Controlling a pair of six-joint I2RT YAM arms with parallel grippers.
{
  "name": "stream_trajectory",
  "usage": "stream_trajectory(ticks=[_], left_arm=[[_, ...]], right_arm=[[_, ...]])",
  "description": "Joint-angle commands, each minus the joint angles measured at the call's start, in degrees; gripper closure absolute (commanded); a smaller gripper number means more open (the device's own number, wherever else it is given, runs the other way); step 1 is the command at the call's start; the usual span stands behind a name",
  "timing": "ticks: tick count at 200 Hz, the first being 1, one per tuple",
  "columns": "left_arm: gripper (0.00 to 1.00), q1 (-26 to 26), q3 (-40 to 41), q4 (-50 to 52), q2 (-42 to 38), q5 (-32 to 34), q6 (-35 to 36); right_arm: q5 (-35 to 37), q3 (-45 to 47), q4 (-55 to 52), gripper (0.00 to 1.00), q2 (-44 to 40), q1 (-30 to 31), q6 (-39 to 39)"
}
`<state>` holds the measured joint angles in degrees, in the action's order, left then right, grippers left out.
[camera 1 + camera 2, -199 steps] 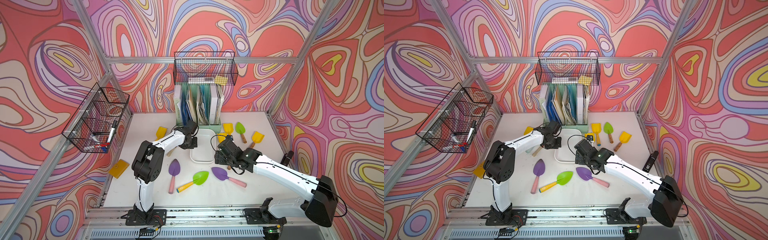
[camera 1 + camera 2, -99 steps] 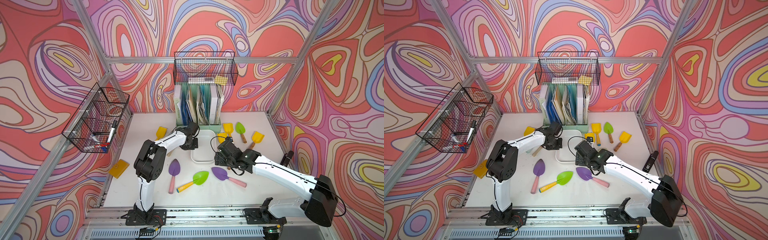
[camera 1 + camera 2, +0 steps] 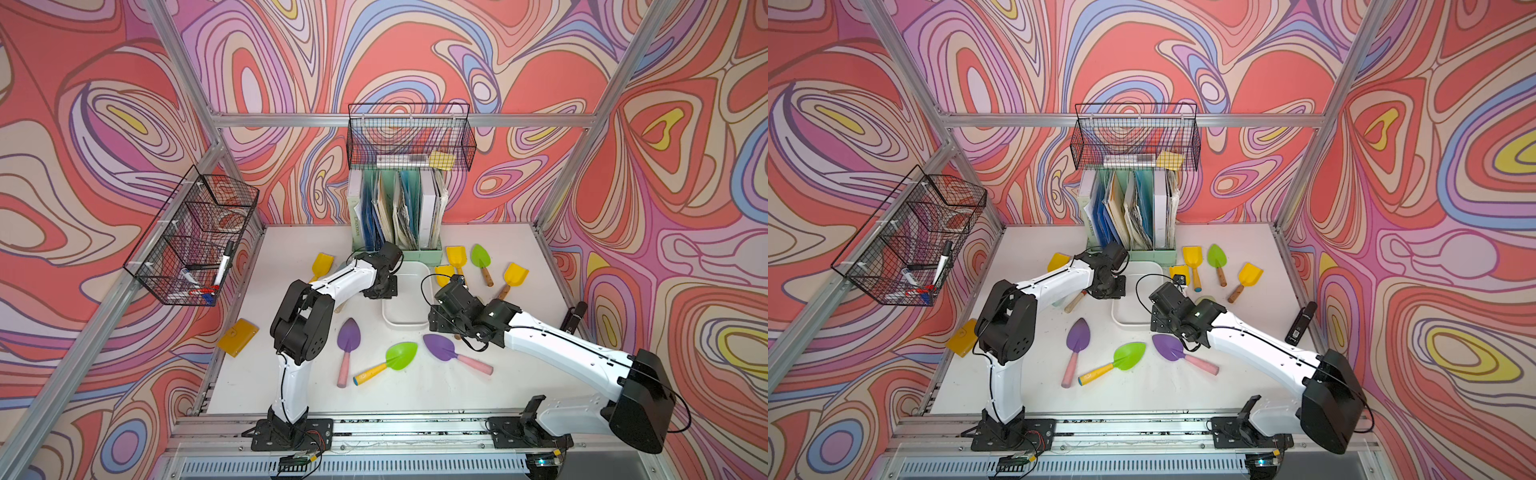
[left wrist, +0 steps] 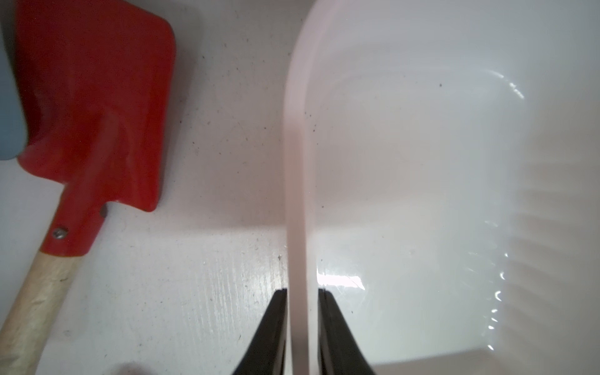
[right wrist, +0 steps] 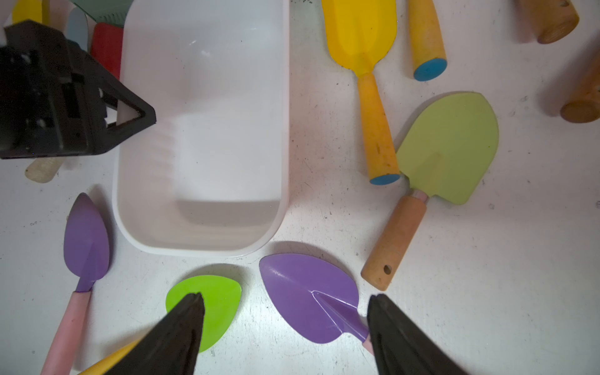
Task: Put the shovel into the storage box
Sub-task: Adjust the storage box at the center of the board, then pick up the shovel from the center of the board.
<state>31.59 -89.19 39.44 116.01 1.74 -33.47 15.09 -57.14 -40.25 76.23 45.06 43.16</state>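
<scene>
In both top views a white table (image 3: 415, 395) sits in a booth of swirl-patterned walls (image 3: 415, 62) braced by an aluminium frame (image 3: 291, 120). The storage box (image 3: 1133, 305) lies near the table's middle, its long sides running 12 to 6 o'clock. At 12 o'clock stands a mint file holder (image 3: 395, 216) with a black wire basket (image 3: 409, 141) above it; a second basket (image 3: 191, 237) hangs at 9 o'clock. Shovels lie on the table all round the box: a broad purple shovel (image 3: 440, 347) off its 5 o'clock corner, a green shovel (image 3: 400, 356) at 6, a narrow purple shovel (image 3: 348, 336) at 7, and yellow and green ones from 1 to 2. The left arm (image 3: 345, 278) covers the box's 10 o'clock rim and the right arm (image 3: 552, 349) its 4 o'clock rim. Their black wrists hide the fingers.

In the left wrist view the left gripper (image 4: 303, 308) straddles the box's rim, one finger inside and one outside, narrowly apart. Whether they press the rim or only flank it cannot be told. A red shovel (image 4: 97, 107) lies on the table just outside that rim, its wooden handle cut off by the frame. A blurred blue-grey shape beside its blade cannot be identified.

In the right wrist view the right gripper (image 5: 285, 311) hangs with fingers spread wide, holding nothing. The broad purple shovel's blade lies below, between them, just off the box's short end and apart from it. One finger partly hides the green shovel's blade.
</scene>
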Motion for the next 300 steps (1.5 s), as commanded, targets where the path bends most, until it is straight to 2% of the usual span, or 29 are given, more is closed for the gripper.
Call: stream_trajectory(ticks=[1, 57, 86, 112, 131, 138, 153, 172, 207, 233, 300], left_arm=[[0.71, 0.4, -1.9, 3.3, 0.9, 1.1, -0.7], [0.55, 0.6, -1.7, 2.4, -1.5, 1.4, 0.0], [0.47, 0.7, -1.7, 1.0, -5.0, 1.6, 2.1], [0.4, 0.7, -1.0, -0.8, -9.6, 2.3, 4.0], [0.32, 0.7, 0.5, -2.8, -13.7, 2.2, 6.0], [0.23, 0.7, 1.1, -3.6, -15.2, 1.7, 6.7], [0.11, 0.7, 2.4, -5.1, -17.9, -0.3, 8.6], [0.01, 0.7, 4.0, -6.6, -20.7, -2.8, 9.9], [0.01, 0.7, 8.4, -10.5, -25.0, -7.7, 10.5], [0.01, 0.7, 11.4, -13.2, -28.1, -10.2, 11.2], [0.01, 0.7, 12.6, -12.9, -30.0, -10.9, 11.8]], right_arm=[[0.0, 1.0, 0.4, 0.19, -0.6, -0.2, 0.5], [0.4, 1.3, 0.1, 0.18, -1.7, -0.3, 0.4], [-1.0, 0.7, -1.2, 0.18, -3.0, -3.7, -0.3], [-2.6, -0.6, -2.8, 0.18, -4.4, -11.9, -5.7], [-5.1, -3.3, -3.4, 0.17, -3.4, -21.1, -11.8], [-5.3, -4.5, -3.8, 0.18, -2.6, -23.4, -13.7], [-5.4, -7.8, -4.5, 0.17, 0.2, -28.1, -18.1], [-6.8, -12.0, -4.8, 0.18, 4.9, -32.8, -22.3], [-9.0, -20.5, -4.1, 0.2, 17.0, -38.0, -28.1], [-6.7, -27.6, -5.0, 0.23, 27.5, -40.1, -31.1], [-9.9, -38.8, -5.9, 0.32, 43.8, -43.7, -34.1]])
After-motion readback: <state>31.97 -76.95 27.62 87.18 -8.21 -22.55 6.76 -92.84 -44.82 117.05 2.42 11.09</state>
